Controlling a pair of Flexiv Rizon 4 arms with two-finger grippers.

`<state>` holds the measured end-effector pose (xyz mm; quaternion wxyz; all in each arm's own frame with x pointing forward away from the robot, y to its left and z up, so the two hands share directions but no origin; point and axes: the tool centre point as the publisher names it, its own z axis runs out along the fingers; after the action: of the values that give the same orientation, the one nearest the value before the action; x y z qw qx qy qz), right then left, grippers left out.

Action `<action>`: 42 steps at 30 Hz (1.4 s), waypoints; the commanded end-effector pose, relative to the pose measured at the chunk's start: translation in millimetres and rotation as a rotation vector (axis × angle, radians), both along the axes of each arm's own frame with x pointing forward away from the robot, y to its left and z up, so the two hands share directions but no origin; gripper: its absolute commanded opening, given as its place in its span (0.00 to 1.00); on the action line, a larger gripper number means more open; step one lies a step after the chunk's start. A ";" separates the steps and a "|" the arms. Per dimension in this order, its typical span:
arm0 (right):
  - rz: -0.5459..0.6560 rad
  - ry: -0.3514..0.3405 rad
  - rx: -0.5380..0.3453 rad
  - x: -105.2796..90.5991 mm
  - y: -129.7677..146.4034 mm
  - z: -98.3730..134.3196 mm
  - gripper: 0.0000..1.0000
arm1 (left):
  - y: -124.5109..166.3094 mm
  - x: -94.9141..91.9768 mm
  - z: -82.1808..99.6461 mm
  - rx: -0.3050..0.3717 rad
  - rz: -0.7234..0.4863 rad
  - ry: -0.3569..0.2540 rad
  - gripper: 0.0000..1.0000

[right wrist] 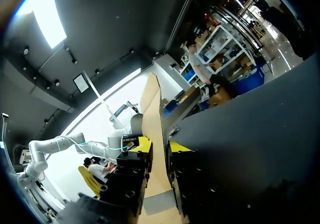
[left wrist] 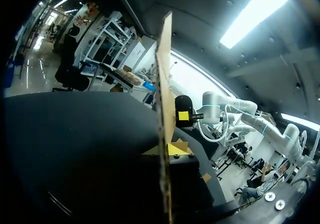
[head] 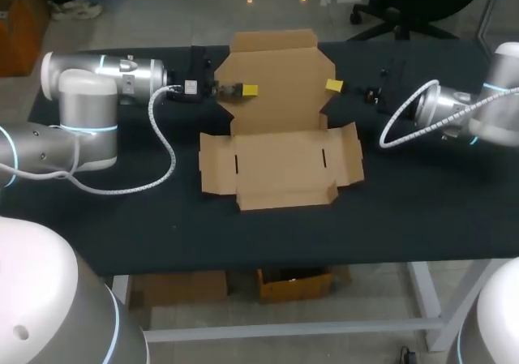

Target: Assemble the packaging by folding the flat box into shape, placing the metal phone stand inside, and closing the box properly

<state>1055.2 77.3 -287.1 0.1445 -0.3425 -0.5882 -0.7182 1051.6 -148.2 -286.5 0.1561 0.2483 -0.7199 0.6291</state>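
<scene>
Flat brown cardboard box (head: 280, 149) lies unfolded on the black surface (head: 405, 210) — left hand (head: 248, 90) pinches its rear panel, right hand is open at the panel's edge.

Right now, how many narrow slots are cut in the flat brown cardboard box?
2. Both are in the near panel of the flat brown cardboard box: the left slot by the left flap, the right slot by the right flap. More may be hidden.
</scene>
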 end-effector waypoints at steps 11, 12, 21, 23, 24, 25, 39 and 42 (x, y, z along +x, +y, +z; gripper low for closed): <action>-0.074 0.033 -0.116 -19.6 -22.0 11.0 0.37 | 0.1 20.3 5.9 0.012 -0.054 -0.042 0.00; -0.078 0.034 -0.121 -21.1 -23.4 11.5 0.37 | -0.5 21.3 6.6 0.010 -0.061 -0.048 0.00; -0.143 0.045 -0.188 -41.0 -40.5 17.1 0.00 | -6.5 36.4 14.1 0.002 -0.090 -0.108 0.00; -0.155 0.046 -0.198 -45.1 -44.0 18.2 0.00 | -6.5 38.9 16.1 -0.005 -0.089 -0.118 0.00; -0.159 0.047 -0.203 -46.5 -45.3 18.5 0.00 | -6.6 39.5 16.6 -0.007 -0.089 -0.121 0.00; -0.167 0.048 -0.212 -49.3 -46.7 19.1 0.00 | -6.8 41.1 17.5 -0.011 -0.089 -0.129 0.00; -0.162 0.027 -0.427 -80.6 -52.9 21.3 0.00 | -7.3 57.6 26.5 -0.036 -0.110 -0.209 0.00; -0.147 0.005 -0.459 -89.5 -53.7 20.0 0.00 | -8.3 59.3 29.9 -0.043 -0.119 -0.228 0.00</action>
<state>974.4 24.5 -274.3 0.0418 -0.3853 -0.7024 -0.5970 1103.1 -156.2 -254.9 0.1031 0.1423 -0.7339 0.6561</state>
